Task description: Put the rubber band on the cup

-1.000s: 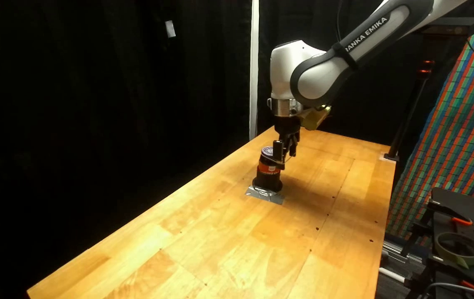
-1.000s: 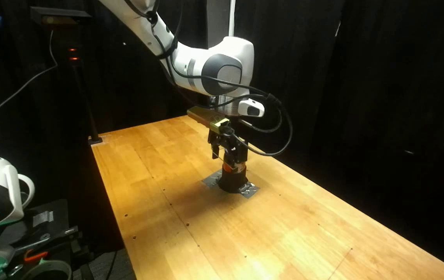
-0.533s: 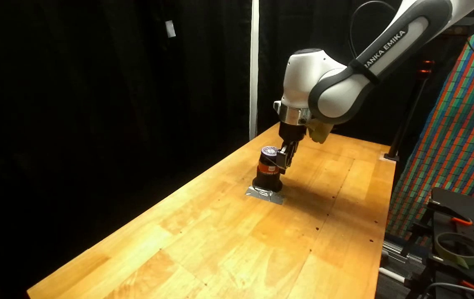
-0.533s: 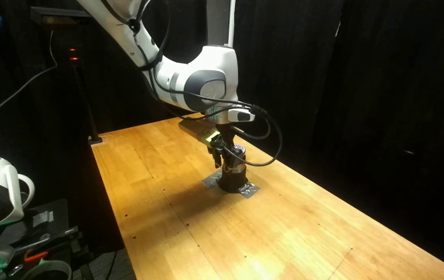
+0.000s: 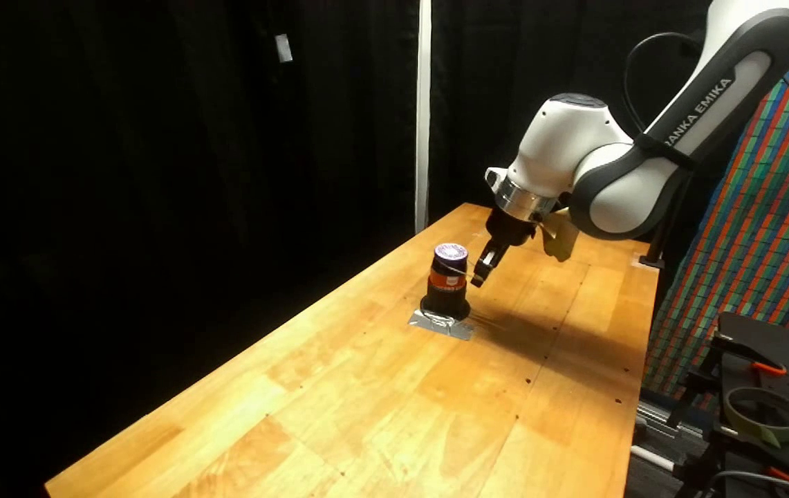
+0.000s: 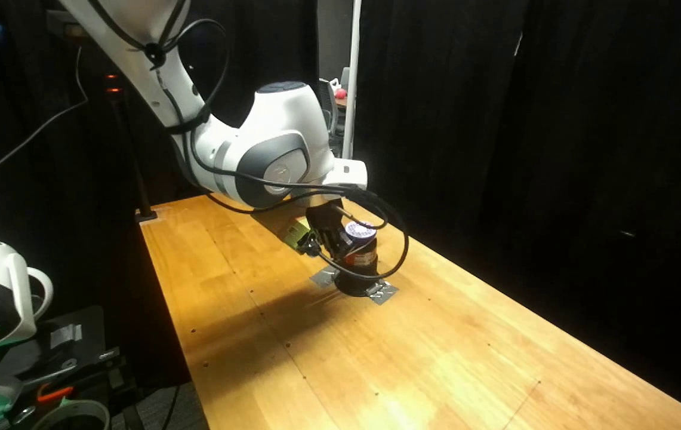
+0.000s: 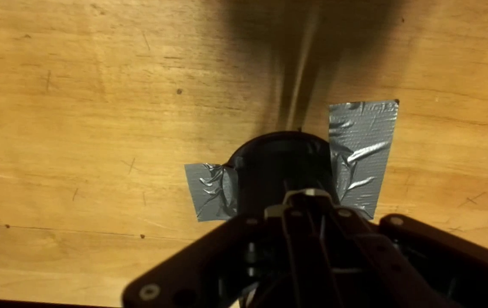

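While bare tabletop (image 5: 449, 387) separates cup (image 5: 447, 282) from edge (image 5: 290, 325), the gripper (image 5: 479, 279) pinches the rubber band (image 5: 469, 276).

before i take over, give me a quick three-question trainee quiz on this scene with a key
1. True or false: the gripper is clamped around the body of the cup.

2. In the wrist view, the silver tape meets the cup on:
A) one side only
B) two sides
C) every side, as a full ring

3. In an exterior view, what thin thing reaches from the cup toward the gripper?

Key:
1. False; in an exterior view the gripper is beside the cup, with a gap between.
2. B
3. The rubber band
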Tool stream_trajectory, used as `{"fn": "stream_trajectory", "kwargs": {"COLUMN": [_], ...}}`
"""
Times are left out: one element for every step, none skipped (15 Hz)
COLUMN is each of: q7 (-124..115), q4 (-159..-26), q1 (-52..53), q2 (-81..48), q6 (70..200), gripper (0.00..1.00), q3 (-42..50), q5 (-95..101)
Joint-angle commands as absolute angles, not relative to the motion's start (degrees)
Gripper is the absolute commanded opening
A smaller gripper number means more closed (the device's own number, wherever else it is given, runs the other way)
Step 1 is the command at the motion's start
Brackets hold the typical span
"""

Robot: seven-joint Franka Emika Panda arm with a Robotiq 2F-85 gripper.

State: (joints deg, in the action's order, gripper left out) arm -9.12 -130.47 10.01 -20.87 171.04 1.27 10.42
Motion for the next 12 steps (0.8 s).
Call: {"fn": "stream_trajectory", "kwargs": {"q7": [-11.0,-10.9,-10.9,-10.9,-10.9,-10.9,-10.9,-10.9,-10.7,-10.5,-10.6,-10.4], "q4": [-138.5,-139.7,-141.1,-142.3,-143.5,-144.5,-145.5,-146.3,-146.9,-147.5,-148.0,-148.5], "q1": [11.0,10.8,10.6,10.6,10.7,10.6,10.3,10.9,11.2,11.6,11.5,11.5], "q2": [-16.0,-15.5,-15.0,-14.6,-14.3,-14.0,-13.9,-14.2,-14.5,-15.0,-15.7,-16.2], "q6": [181.1,183.6,186.5,189.0,191.8,194.0,196.7,199.7,202.4,205.6,208.9,211.7], "gripper": [0.13,0.13,0.14,0.14,0.13,0.11,0.12,0.11,0.11,0.11,0.11,0.1], "q3": [2.8,2.6,2.4,2.3,2.5,2.2,1.9,2.5,2.7,3.0,2.8,2.8], "q5": [10.9,10.5,10.3,10.2,10.2,10.2,10.2,9.7,9.3,8.2,7.5,6.7]}}
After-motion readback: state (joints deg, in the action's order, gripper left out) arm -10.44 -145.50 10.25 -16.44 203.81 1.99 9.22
